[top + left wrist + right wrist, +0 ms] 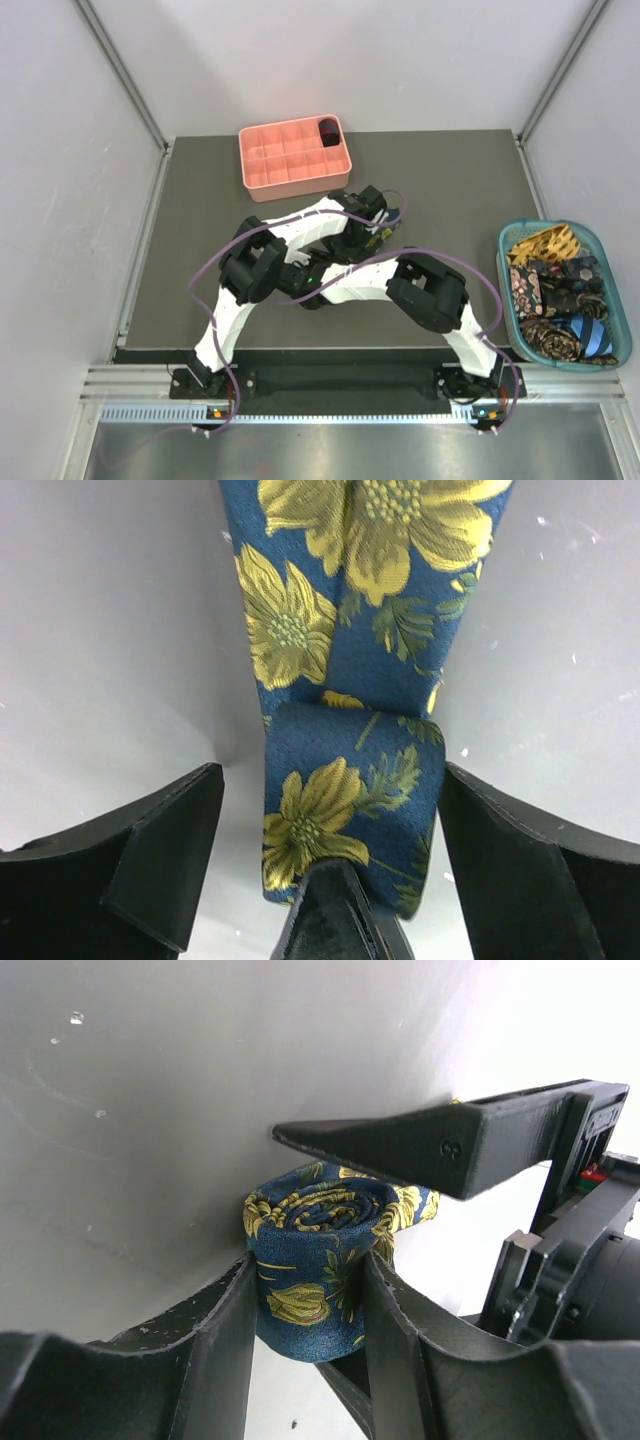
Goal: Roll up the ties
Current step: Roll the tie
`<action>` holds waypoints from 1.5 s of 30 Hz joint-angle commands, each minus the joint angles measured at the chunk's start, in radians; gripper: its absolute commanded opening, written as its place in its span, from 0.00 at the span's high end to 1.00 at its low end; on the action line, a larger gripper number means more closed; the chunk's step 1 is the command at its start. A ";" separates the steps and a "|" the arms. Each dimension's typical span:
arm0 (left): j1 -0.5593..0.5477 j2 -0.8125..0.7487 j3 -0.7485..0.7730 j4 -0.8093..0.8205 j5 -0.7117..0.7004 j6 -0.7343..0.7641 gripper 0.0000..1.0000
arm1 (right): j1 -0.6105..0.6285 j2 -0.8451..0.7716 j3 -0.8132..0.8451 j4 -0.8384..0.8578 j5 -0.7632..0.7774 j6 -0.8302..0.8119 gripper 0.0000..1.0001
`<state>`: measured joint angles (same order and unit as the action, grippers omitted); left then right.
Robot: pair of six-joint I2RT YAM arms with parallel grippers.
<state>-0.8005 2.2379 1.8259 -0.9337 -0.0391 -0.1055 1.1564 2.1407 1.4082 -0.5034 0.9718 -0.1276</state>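
A navy tie with yellow flowers [340,650] lies on the grey table, its near end wound into a coil [320,1250]. My right gripper [308,1270] is shut on that coil, one finger pressed on each side. My left gripper [330,780] is open around the same roll, and both its fingers [160,860] stand clear of the fabric. The tie's loose length runs away from the roll in the left wrist view. One right finger shows at the bottom of that view, against the roll. In the top view the arms meet mid-table and hide part of this tie.
A salmon-pink grid tray [290,165] stands at the back of the table, with a dark rolled tie [329,131] in its far right cell. A teal basket [503,262] at the right edge holds several loose ties [560,285].
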 commanded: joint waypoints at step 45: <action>-0.040 0.121 0.019 -0.220 0.048 0.038 0.66 | -0.087 0.054 -0.058 -0.084 -0.028 -0.001 0.55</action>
<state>-0.8162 2.2864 1.8866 -0.9394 -0.0063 -0.0757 1.1454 2.1391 1.3895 -0.5037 0.9787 -0.1547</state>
